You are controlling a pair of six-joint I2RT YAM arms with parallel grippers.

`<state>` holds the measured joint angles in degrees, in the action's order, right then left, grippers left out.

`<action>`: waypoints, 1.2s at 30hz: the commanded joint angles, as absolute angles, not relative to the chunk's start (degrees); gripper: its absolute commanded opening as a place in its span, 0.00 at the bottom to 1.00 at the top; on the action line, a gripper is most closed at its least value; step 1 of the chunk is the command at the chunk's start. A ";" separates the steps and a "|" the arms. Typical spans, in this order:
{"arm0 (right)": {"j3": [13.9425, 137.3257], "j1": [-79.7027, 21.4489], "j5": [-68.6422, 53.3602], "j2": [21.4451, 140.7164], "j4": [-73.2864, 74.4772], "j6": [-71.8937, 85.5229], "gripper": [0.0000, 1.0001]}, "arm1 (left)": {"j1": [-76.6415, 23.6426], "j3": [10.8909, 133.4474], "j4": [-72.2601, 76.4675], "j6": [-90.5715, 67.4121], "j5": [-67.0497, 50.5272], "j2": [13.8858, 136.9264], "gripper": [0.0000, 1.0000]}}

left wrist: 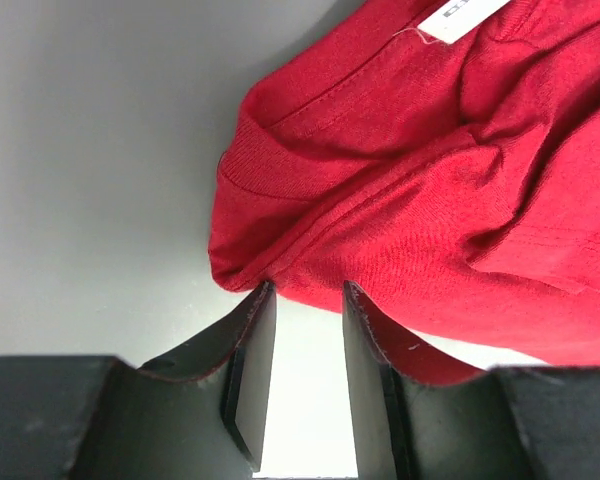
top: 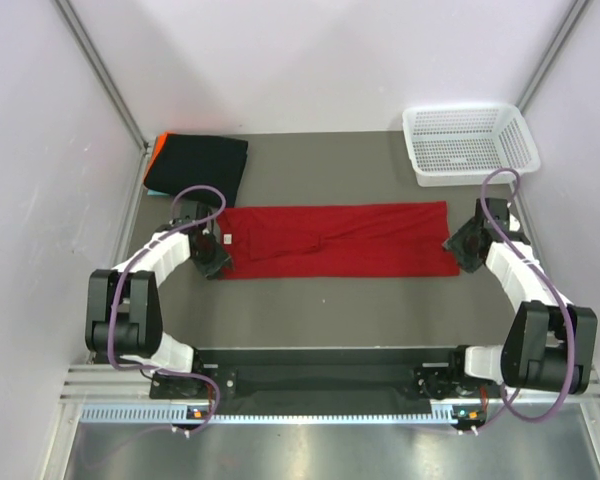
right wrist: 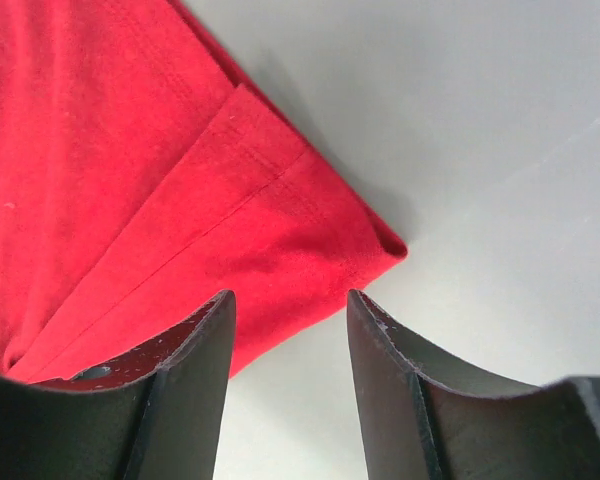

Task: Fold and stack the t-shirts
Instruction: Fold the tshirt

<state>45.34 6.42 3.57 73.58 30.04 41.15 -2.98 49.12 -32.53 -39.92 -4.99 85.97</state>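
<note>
A bright red t-shirt (top: 335, 240) lies as a long folded strip across the middle of the table. My left gripper (top: 215, 262) is open at its near left corner, by the collar end with the white label (left wrist: 462, 15); the cloth edge (left wrist: 400, 230) touches the fingertips, nothing is held. My right gripper (top: 462, 250) is open at the near right corner of the shirt (right wrist: 160, 190), which lies between and just beyond the fingertips. A folded black t-shirt (top: 198, 165) lies at the back left on an orange one (top: 153, 152) with a blue edge.
A white plastic mesh basket (top: 468, 143) stands at the back right. Grey walls close the table on three sides. Purple cables loop over both arms.
</note>
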 commanded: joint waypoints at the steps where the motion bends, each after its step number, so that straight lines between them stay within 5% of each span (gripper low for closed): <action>1: 44.83 7.12 5.36 74.26 29.89 41.04 0.49 | -2.72 49.57 -27.68 -42.10 -4.57 85.16 0.37; 18: 39.82 7.91 10.02 82.09 23.64 42.98 0.46 | -2.72 52.99 -34.28 -39.99 5.98 83.23 0.36; 22: 39.38 8.00 9.76 82.79 23.03 42.72 0.30 | -2.72 51.95 -33.23 -40.78 5.80 84.11 0.36; 24: 39.11 8.52 10.02 82.62 23.20 42.02 0.10 | -2.64 51.16 -32.08 -41.39 4.31 84.99 0.36; 26: 38.59 10.18 9.93 81.74 23.47 40.96 0.00 | -2.64 50.89 -31.29 -41.57 3.96 85.43 0.37; 36: 34.72 25.13 7.56 74.36 27.15 33.23 0.00 | -2.81 57.75 -32.45 -36.84 1.07 79.72 0.39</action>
